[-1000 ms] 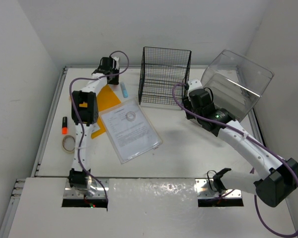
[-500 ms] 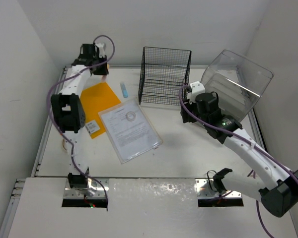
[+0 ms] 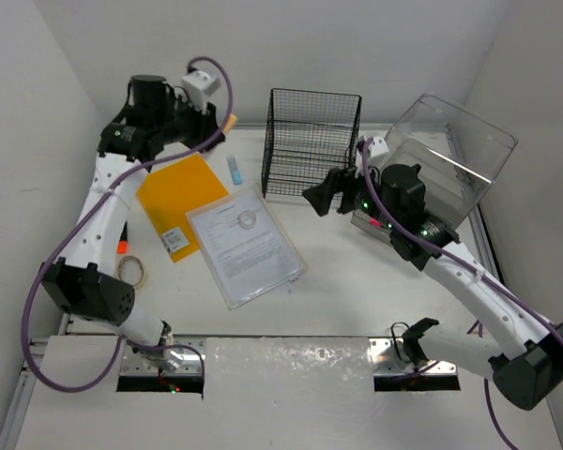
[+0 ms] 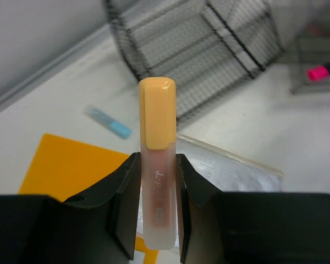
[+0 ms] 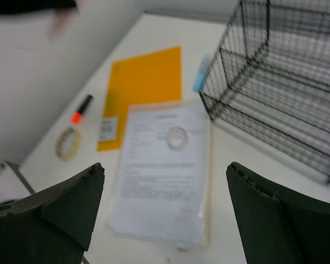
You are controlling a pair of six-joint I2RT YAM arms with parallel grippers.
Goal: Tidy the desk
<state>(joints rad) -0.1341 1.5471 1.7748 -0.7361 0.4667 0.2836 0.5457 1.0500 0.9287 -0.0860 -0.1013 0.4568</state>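
Note:
The desk (image 3: 357, 281) is a white tabletop with metal rails. My left gripper (image 3: 220, 127) hangs raised over its back left part, shut on a yellow-capped highlighter (image 4: 157, 126) that sticks out between the jaws (image 4: 157, 203) toward the wire-mesh rack (image 4: 209, 49). My right gripper (image 3: 324, 195) hovers in front of the rack (image 3: 311, 141), open wide and empty; in the right wrist view (image 5: 165, 203) it looks down on a sleeved document (image 5: 165, 170).
A clear plastic box (image 3: 450, 155) sits at back right, with a pink marker (image 4: 318, 72) inside it. An orange folder (image 3: 174, 192), the document sleeve (image 3: 246, 242) with a tape ring (image 3: 247, 219), a blue stick (image 3: 235, 170), an orange marker (image 3: 122, 236) and a tape roll (image 3: 131, 271) lie on the left.
My left arm has risen and swung so the held highlighter points toward the rack. My right gripper has turned left, away from the clear box, and opened wide.

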